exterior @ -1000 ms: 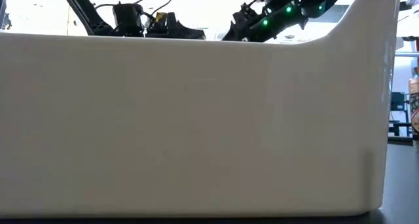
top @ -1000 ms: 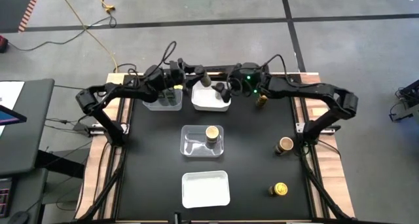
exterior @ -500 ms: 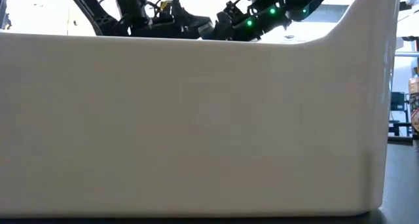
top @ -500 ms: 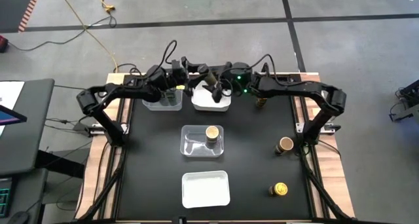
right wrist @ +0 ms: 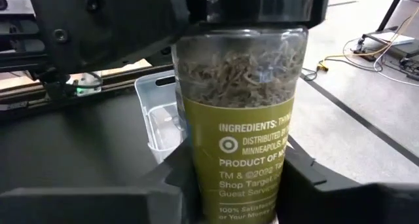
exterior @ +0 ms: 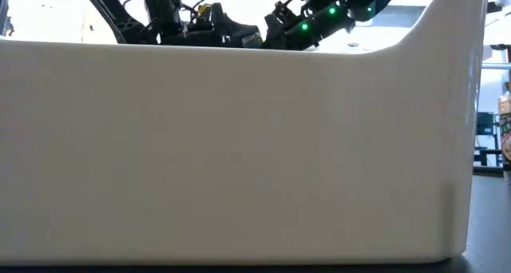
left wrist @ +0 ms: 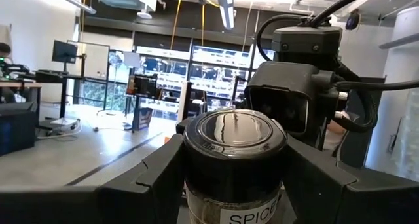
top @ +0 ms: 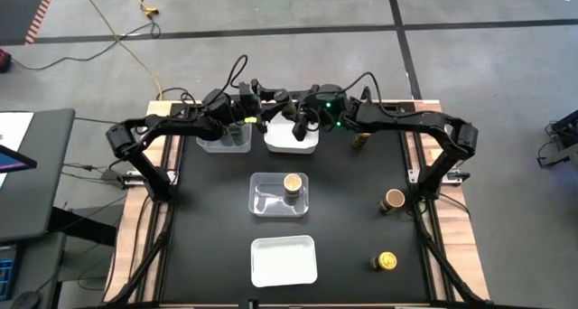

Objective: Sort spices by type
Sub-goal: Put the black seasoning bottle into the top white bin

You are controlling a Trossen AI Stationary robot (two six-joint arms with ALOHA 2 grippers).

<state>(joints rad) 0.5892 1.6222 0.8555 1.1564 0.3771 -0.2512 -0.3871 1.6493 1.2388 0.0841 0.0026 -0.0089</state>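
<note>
Currently, black bench (top: 208, 210) carries four trays: white tray (top: 284, 260) nearest front, clear tray (top: 271, 196) mid-bench with tan-lid jar (top: 293, 183) inside, white tray (top: 291, 140) and clear tray (top: 223, 138) at back. Both arms meet above back white tray. Left tool (top: 274, 102) clenched on dark-lid jar (left wrist: 234, 160); right tool (top: 295, 121) clamped on same jar's lower body, label visible. Loose jars on bench right: one at back (top: 359, 140), tan-lid (top: 394, 200), yellow-lid (top: 386, 261).
</note>
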